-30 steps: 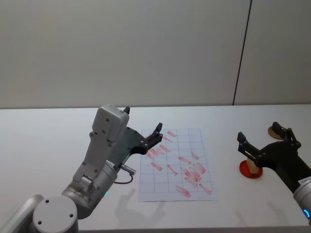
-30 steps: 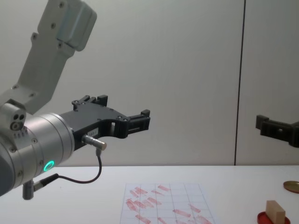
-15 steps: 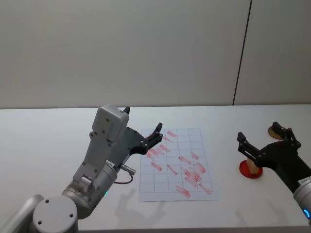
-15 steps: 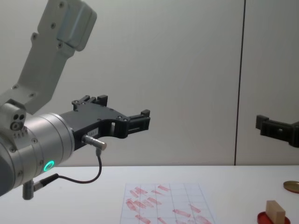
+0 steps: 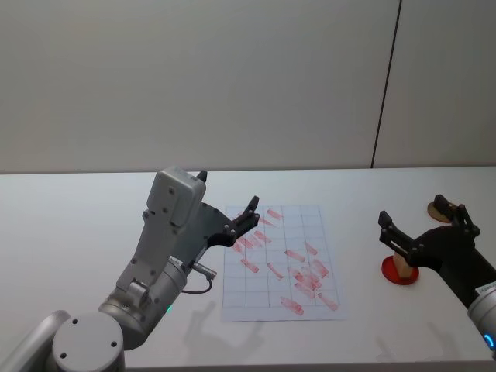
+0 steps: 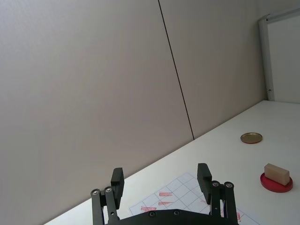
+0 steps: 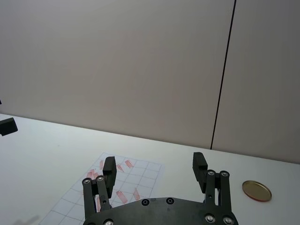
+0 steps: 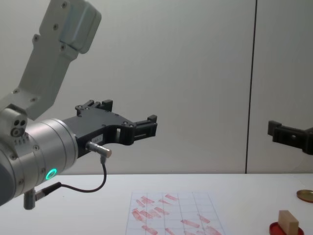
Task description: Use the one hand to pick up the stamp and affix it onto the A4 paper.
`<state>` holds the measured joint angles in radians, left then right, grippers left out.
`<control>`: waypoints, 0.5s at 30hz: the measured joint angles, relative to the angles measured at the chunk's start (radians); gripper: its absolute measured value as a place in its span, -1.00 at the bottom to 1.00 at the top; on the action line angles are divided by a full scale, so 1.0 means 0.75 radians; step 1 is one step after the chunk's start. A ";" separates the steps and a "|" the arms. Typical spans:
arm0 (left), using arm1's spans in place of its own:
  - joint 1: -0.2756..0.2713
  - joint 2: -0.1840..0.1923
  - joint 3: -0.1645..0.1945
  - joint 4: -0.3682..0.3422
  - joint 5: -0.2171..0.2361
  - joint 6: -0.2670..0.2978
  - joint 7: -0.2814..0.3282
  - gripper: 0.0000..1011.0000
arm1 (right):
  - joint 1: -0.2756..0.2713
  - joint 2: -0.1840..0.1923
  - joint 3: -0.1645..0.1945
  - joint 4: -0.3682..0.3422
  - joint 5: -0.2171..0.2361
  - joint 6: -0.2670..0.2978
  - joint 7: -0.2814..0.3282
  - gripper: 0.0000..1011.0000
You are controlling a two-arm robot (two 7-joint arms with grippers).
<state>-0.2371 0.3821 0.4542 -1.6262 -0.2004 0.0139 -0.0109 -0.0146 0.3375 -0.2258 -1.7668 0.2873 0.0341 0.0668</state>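
White gridded A4 paper (image 5: 256, 291) is laid mid-table, black left gripper (image 6: 159, 174) parked agape beside it. The black right gripper (image 7: 154, 168) is held wide above the tan wooden stamp (image 5: 401, 264) on the round red dish (image 5: 388, 271), seemingly readied for descent.

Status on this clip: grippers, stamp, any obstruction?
Right gripper open, raised above stamp. Stamp untouched, standing on red dish. Left gripper open, parked high by A4 paper. Nothing blocks the descent.
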 joint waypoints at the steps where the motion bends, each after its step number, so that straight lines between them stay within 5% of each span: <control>1: 0.000 0.000 0.000 0.000 0.000 0.000 0.000 0.96 | 0.000 0.000 0.000 0.000 0.000 0.000 0.000 0.98; 15: 0.000 0.000 0.000 0.000 0.000 0.000 0.000 0.96 | 0.000 0.000 0.000 0.000 0.000 0.000 0.000 0.98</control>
<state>-0.2371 0.3821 0.4542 -1.6262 -0.2004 0.0139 -0.0109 -0.0146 0.3374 -0.2259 -1.7667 0.2873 0.0341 0.0668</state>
